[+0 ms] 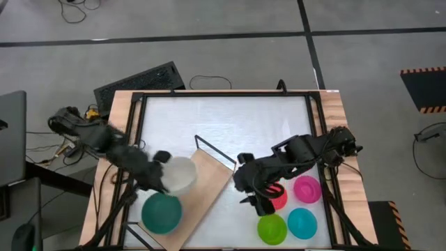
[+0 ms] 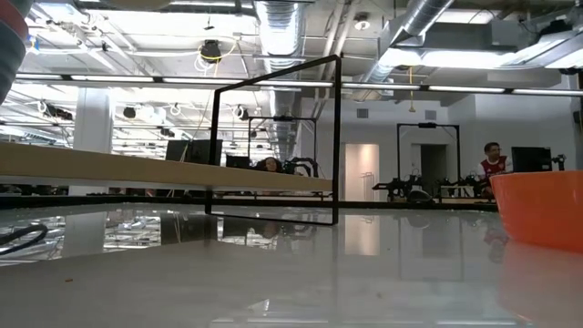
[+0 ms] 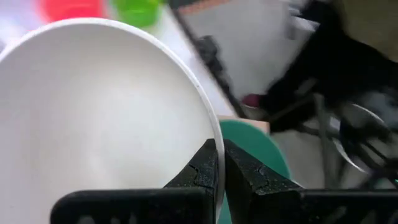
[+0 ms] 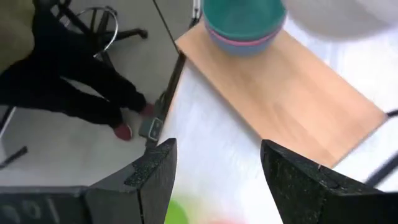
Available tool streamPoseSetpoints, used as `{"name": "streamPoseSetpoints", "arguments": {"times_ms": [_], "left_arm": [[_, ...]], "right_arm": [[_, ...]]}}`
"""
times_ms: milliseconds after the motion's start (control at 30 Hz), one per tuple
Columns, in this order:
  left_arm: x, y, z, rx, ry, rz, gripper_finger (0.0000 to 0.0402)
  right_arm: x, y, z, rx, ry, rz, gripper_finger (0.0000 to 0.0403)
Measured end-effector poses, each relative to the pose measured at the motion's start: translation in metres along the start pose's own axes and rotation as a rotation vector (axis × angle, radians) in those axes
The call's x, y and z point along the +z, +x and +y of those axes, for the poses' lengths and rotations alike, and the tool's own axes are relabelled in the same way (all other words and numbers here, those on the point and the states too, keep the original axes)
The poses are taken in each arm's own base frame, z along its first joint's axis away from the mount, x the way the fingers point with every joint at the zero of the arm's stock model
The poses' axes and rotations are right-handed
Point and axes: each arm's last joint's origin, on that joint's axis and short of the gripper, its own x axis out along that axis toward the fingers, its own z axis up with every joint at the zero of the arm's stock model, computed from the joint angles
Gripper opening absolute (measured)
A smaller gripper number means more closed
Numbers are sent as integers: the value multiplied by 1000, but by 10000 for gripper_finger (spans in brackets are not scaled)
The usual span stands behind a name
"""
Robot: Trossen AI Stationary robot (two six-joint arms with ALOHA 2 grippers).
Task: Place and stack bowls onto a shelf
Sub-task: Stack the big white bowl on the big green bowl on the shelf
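My left gripper (image 1: 162, 176) is shut on the cream-white bowl (image 1: 181, 174), which sits over the light-wood shelf board (image 1: 209, 183). Beside it, on the board's near end, stands a stack of bowls with the dark green one (image 1: 162, 213) on top; the right wrist view shows the stack (image 4: 242, 18) with a pink rim (image 4: 244, 38) under the green. My right gripper (image 1: 252, 199) is open over the table, touching nothing, next to the red bowl (image 1: 279, 199). The magenta (image 1: 306, 188), lime green (image 1: 272, 228) and cyan (image 1: 302, 222) bowls rest on the table. My left gripper (image 3: 219, 155) pinches the cream-white bowl's rim (image 3: 208, 121), one finger (image 3: 196, 171) inside the bowl and one (image 3: 249, 174) outside. The bowl is tilted above the dark green bowl (image 3: 264, 149). Its base does not touch the board.
The shelf lies slantwise on the white table, its black wire frame (image 1: 212, 148) rising at the far end. A black frame (image 1: 223, 94) borders the tabletop. A keyboard (image 1: 139, 82) lies beyond the far left corner. In the low view the red bowl (image 2: 542, 208) stands at right.
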Motion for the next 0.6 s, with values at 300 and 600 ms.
{"name": "streamPoseSetpoints", "arguments": {"times_ms": [300, 600], "left_arm": [[-32, -9, -74, -91, 528, 82, 0], [-47, 26, -86, -249, 864, 368, 0]], "right_arm": [[-4, -10, -5, -34, -11, 16, 260], [-1, -11, -23, -68, 29, 7, 260]]}}
